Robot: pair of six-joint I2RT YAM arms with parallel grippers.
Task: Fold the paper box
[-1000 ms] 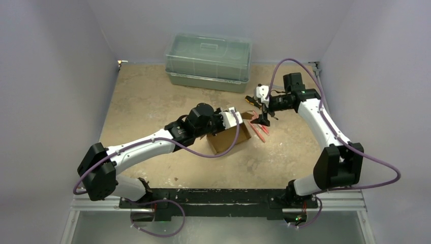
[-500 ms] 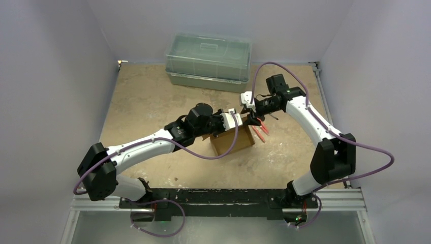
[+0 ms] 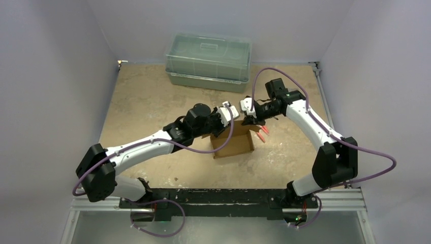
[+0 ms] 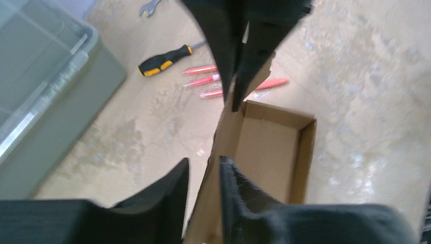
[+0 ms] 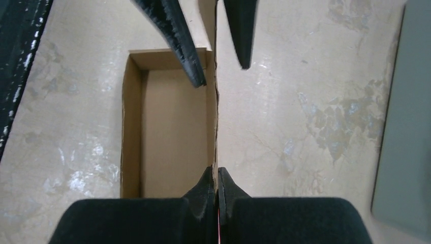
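Left gripper [image 4: 203, 159], seen through its own wrist camera, stands narrowly parted, one finger on either side of a long side wall of the plain brown thin-cardboard paper box [image 4: 264, 147]; I cannot confirm that either pad presses the card. Further along the same wall the right gripper [image 4: 238, 101] is pinched onto the top edge. I note the box open-topped and resting on the mottled beige table [image 4: 366, 76]. Beyond it lie several pink-red pens [image 4: 206, 80], a black-and-yellow-handled screwdriver [image 4: 165, 58] and, at the upper edge, a metal spanner [image 4: 146, 6]. The translucent green-grey lidded plastic container [image 4: 45, 76] fills the left side. Right wrist view: the right fingers meet on the thin wall edge with the card clamped between them, while the left fingers straddle that wall farther along with a visible gap. Top view: both grippers converge over the box's far wall. The box lies mid-table, in front of the container and apart from it, with the pens just beside its far right corner.
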